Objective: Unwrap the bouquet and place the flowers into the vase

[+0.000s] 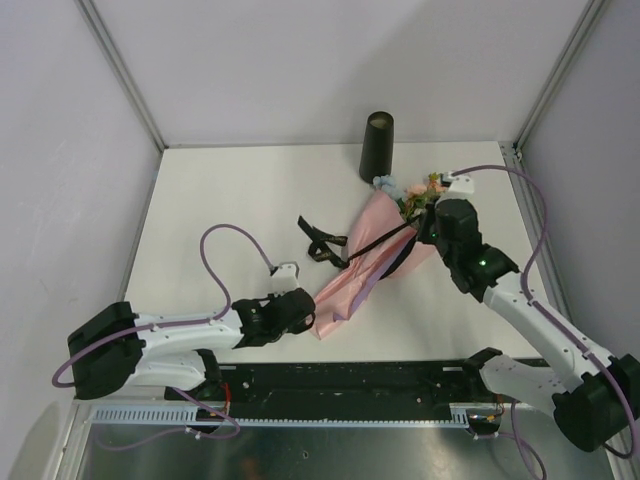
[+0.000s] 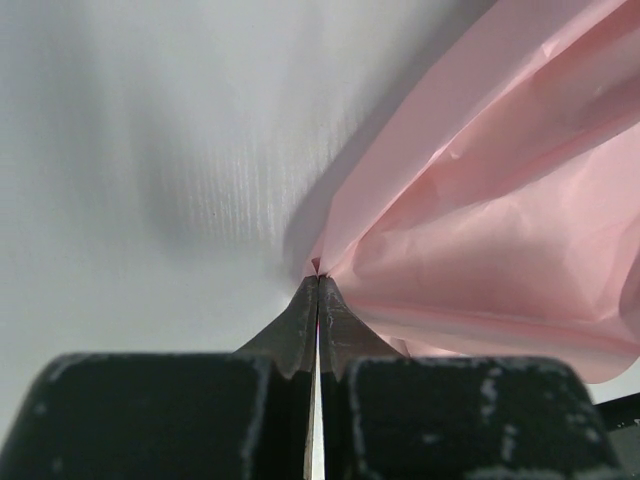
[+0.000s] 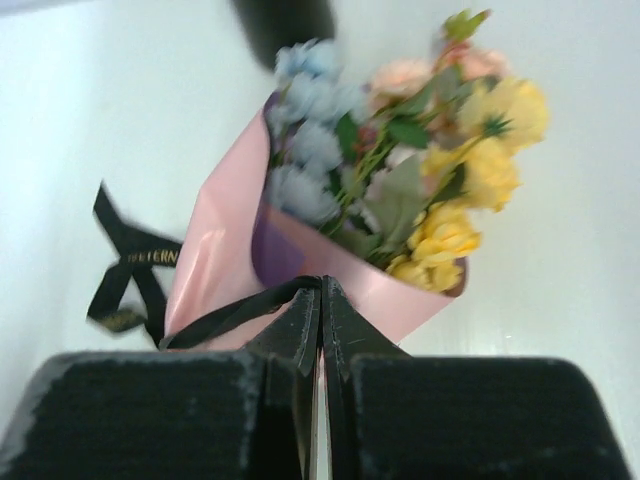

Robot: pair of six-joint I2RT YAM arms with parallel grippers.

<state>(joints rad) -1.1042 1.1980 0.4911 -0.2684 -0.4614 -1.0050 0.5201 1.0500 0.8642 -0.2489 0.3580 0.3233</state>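
Left side first: left gripper [image 2: 317, 285] sits low on the white table [image 1: 220, 190]. Its jaws are pressed together, with the pointed near tip of the cone-shaped bouquet in pink-and-purple paper [image 1: 365, 262] right at the fingertips. In the left wrist view I see a sliver of pink between the tips, so I'd call it a pinch on the wrap's point, though a thin one.

From there the bouquet lies flat, long axis on a diagonal: narrow end near-left at my left claw, open mouth far-right.

Left of the cone's middle, the loose black ribbon [image 1: 320, 245] lies in loops on the table. One strand runs tight across the paper toward the right.

The tall matte black cylinder vase [image 1: 377, 147] stands upright at the far edge, just beyond the mouth of the cone and slightly left of it.

The flowers [image 3: 430, 170], pale blue, peach-pink and yellow with green leaves, are inside the wrap and poke out at the far-right end, close beside the vase base.

Right gripper [image 3: 320, 290] is at that open end with its jaws closed on the black strand, which feeds straight into its tips high above the paper.

My read: each arm has one end of the axis, and the ribbon pull runs along it toward the right. The right arm is nearer the blooms and the vase, so the lift-out should be its job. The left arm only anchors the tip, and that may slip.
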